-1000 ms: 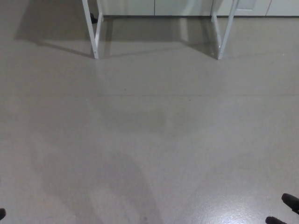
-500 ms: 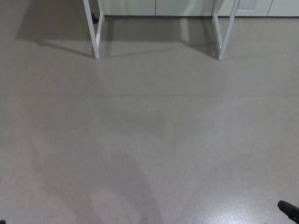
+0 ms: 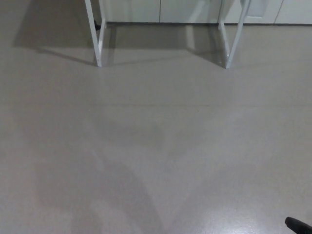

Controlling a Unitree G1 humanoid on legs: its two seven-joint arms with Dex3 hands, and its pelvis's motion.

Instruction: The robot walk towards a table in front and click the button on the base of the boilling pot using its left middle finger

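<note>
Mostly smooth, matte grey floor [image 3: 156, 146] here. Two thin white table legs [image 3: 97, 34] poke in up top; tabletop, pot and button are out of frame. A black tip of the right hand [image 3: 298, 226] shows bottom right, can't tell its state.

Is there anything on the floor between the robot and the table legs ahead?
Nothing visible: only bare floor lies before the white table legs. The pot and its button are out of view, above the picture.

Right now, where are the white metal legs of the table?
In the head view, the white metal table legs stand at the top of the picture, left and right of centre, on the grey floor before the pale cabinets.
</note>
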